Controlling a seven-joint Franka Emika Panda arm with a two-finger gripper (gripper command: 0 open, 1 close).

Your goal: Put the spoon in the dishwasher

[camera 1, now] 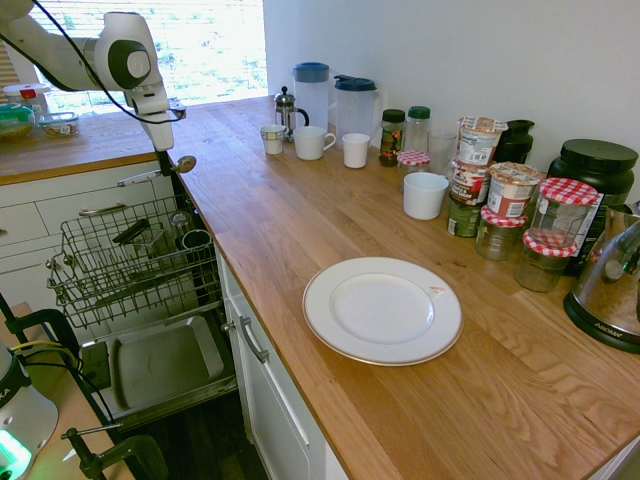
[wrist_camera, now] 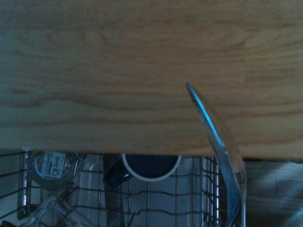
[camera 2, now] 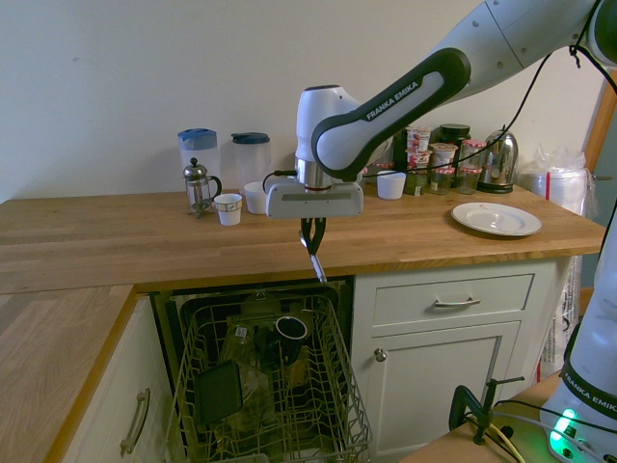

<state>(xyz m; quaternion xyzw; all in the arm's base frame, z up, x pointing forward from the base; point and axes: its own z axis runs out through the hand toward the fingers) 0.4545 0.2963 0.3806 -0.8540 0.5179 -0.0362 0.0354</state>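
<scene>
Pinching the thin handle of the spoon (camera 2: 315, 260) between closed fingers, gripper (camera 2: 311, 228) hangs above the dishwasher (camera 2: 270, 386) rack; light, stiff, slick metal, likely to swivel

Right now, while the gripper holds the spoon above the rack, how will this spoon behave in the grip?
The spoon looks thin, polished metal: probably stiff and light, but slippery. The gripper pinches one end only, so it may pivot or slip toward the dishwasher rack.
</scene>
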